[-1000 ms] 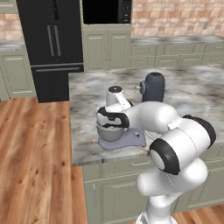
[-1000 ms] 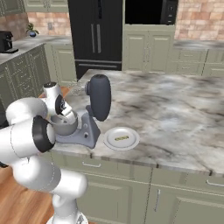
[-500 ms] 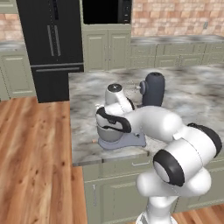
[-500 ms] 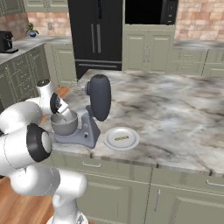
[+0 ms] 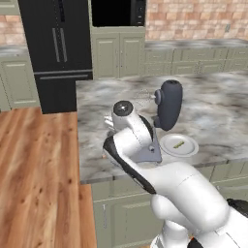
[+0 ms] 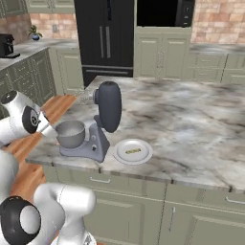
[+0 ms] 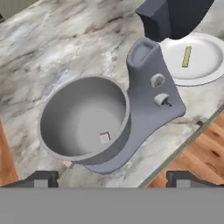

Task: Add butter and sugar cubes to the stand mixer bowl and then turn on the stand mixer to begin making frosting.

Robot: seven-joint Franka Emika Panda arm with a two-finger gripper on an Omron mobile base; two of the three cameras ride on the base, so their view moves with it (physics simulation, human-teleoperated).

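Note:
The stand mixer bowl (image 7: 83, 118) sits on the mixer's pale base, and one small sugar cube (image 7: 104, 138) lies on its bottom. My gripper (image 7: 113, 178) hovers above the bowl's near rim, open, its fingertips (image 7: 40, 179) wide apart with nothing between them. In the right base view the gripper (image 6: 47, 127) is just left of the bowl (image 6: 71, 134). The stand mixer (image 6: 103, 119) has its dark head (image 5: 168, 104) tilted up. The butter (image 7: 187, 57) lies on a white plate (image 7: 205, 72) right of the mixer. A small pinkish cube (image 7: 66, 164) lies on the counter by the bowl's foot.
The mixer stands near the front corner of the marble island (image 6: 191, 124); the counter edge and wood floor (image 7: 197, 148) are close beside it. Two knobs (image 7: 160, 99) show on the mixer's stand. A black fridge (image 6: 107, 38) and cabinets line the back wall.
The gripper has gone from shut to open and a sugar cube now lies in the bowl. The hand has drawn back leftward from over the bowl.

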